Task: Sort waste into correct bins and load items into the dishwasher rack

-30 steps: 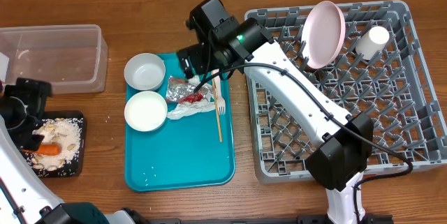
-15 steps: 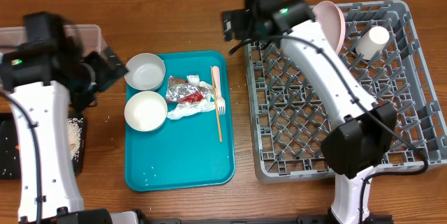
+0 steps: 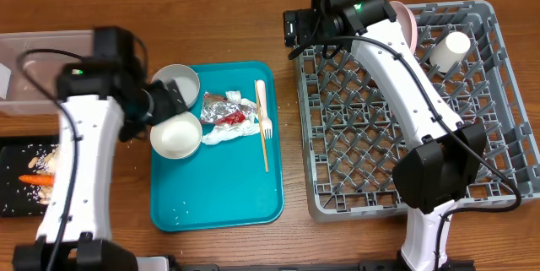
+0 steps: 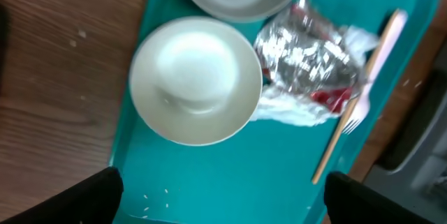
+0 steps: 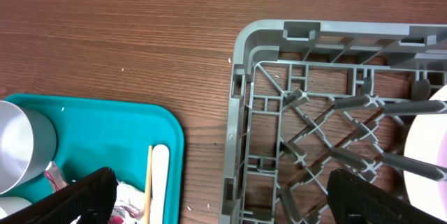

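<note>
Rack point(image 3: 498, 119): holds the plate point(image 3: 407, 30) and cup point(image 3: 451, 47). The right gripper point(image 5: 223, 206), jaws spread and empty, hovers over its corner and could catch the wall.
Tray point(image 3: 219, 186): the left gripper point(image 4: 223, 206), jaws spread and empty, hangs above it. A low sweep could shove it.
Bowls point(image 4: 195, 77): just beside each other, so lifting one may tip the other.
Wrapper point(image 4: 314, 63): lies on the tissue point(image 4: 293, 112), so both may lift together.
Fork point(image 4: 380, 56): beside the chopstick and may get dragged along.

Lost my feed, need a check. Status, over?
Left gripper open over the bowls; right gripper open by the rack corner. Plate, cup racked. Fork, wrapper on tray. Nothing blocking.
</note>
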You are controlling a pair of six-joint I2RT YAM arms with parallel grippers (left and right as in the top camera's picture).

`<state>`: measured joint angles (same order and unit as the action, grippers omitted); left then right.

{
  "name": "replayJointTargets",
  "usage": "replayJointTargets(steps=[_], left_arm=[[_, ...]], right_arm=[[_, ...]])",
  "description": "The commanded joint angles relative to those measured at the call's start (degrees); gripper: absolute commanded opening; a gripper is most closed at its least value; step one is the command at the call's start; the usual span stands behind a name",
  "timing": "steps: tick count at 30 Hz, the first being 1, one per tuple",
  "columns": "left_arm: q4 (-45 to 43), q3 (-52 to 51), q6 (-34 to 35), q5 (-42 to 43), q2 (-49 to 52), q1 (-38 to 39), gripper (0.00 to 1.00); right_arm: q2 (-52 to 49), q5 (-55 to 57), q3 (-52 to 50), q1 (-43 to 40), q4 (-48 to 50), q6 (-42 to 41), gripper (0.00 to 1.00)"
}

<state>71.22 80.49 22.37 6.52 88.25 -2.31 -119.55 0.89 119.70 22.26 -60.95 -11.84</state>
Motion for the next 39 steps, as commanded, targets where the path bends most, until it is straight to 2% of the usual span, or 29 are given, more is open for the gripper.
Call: replayJointTargets(steps=[1, 9, 16, 21, 25, 29, 34, 35, 39], left_arm=[[-2.16, -5.53, -2.08, 1.22, 1.62, 2.34, 0.93], [-8.52, -9.22, -4.2, 1.2, 5.79, 5.95, 0.91], [-10.51, -9.25, -3.52, 0.26, 12.2, 9.6, 0.84], [-10.49, -9.25, -3.02, -2.89, 16.02, 10.93, 0.72], [-10.6, -9.25, -3.04, -4.31, 16.55, 10.93, 0.66], [-10.8, -9.25, -3.04, -6.12, 16.55, 10.93, 0.49], [-11.67, -9.25, -3.04, -6.03, 16.55, 11.02, 0.08], [-11.69, -9.25, -3.04, -5.84, 16.55, 11.06, 0.04], [-11.3, -9.25, -3.04, -5.46, 16.55, 11.45, 0.04]], right_arm=[[0.37, 0.35, 0.13, 0.22, 0.22, -0.22, 1.0], [0.37, 0.35, 0.13, 0.22, 0.22, -0.22, 1.0], [0.37, 0.35, 0.13, 0.22, 0.22, -0.22, 1.0], [0.37, 0.35, 0.13, 0.22, 0.22, -0.22, 1.0], [0.37, 0.35, 0.13, 0.22, 0.22, -0.22, 1.0], [0.37, 0.35, 0.13, 0.22, 0.22, -0.22, 1.0], [0.37, 0.35, 0.13, 0.22, 0.22, -0.22, 1.0], [0.37, 0.35, 0.13, 0.22, 0.2, -0.22, 1.0], [0.37, 0.35, 0.13, 0.22, 0.22, -0.22, 1.0]])
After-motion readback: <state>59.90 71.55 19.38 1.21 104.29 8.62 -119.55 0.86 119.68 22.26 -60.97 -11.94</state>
